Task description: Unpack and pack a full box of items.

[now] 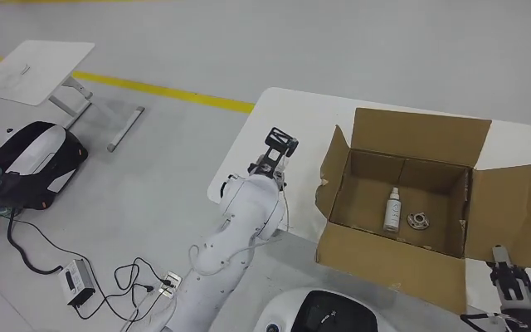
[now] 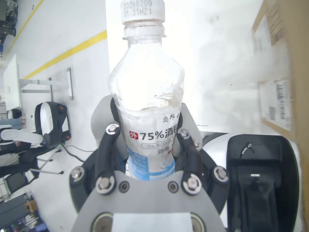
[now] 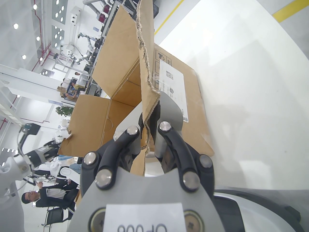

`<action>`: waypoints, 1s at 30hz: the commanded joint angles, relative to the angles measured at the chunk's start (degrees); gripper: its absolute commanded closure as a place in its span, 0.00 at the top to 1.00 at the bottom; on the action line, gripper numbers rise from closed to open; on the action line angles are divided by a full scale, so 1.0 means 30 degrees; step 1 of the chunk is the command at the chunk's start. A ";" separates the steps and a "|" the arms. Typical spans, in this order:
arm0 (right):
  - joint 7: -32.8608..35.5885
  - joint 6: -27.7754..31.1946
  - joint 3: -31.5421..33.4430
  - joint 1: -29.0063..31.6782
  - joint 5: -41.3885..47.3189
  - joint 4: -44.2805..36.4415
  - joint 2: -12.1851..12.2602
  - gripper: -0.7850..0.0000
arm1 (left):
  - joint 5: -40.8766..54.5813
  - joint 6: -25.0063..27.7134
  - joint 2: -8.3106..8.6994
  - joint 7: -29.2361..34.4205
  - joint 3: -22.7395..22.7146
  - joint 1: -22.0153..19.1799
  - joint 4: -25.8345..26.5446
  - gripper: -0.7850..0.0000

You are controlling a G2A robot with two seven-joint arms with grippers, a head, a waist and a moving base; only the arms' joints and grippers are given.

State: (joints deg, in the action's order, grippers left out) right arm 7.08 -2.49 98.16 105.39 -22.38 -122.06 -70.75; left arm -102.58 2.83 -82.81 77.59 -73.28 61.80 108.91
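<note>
Left gripper (image 2: pixel 147 124): clamped round bottle (image 2: pixel 144 80) at its labelled lower body, outside box (image 1: pixel 390 266), near it. Right gripper (image 3: pixel 150 124): pinching its flap (image 3: pixel 146 49). Likely light, thin-walled, slick, crushable; best held low, gently.

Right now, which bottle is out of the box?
The big clear bottle with the white cap, gripped by the left fingers; the small white bottle is inside the box.
</note>
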 commanded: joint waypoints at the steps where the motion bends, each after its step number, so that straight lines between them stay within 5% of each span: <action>1: 0.0000 0.0000 0.0000 0.0000 0.0000 0.0000 0.0000 0.00 | -0.0804 0.0103 0.0033 -0.0931 0.0165 0.0239 -0.1742 0.00; 7: 0.0000 0.0000 0.0000 0.0000 0.0000 0.0000 0.0000 0.00 | -0.0769 -0.0238 -0.0005 -0.3197 0.0243 0.0378 -0.5804 0.00; 14: 0.0000 0.0000 0.0000 0.0000 0.0000 0.0000 0.0000 0.00 | 0.0666 -0.1320 -0.0157 -0.4964 -0.0310 -0.0957 -0.9324 0.00; 30: 0.0000 0.0000 0.0000 0.0000 0.0000 0.0000 0.0000 0.00 | 0.0454 -0.1324 -0.0139 -0.6153 -0.0229 -0.0544 -0.8797 0.00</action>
State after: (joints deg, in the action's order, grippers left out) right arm 7.08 -2.49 98.16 105.39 -22.38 -122.06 -70.75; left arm -100.64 -1.08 -83.25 59.89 -74.04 59.94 82.43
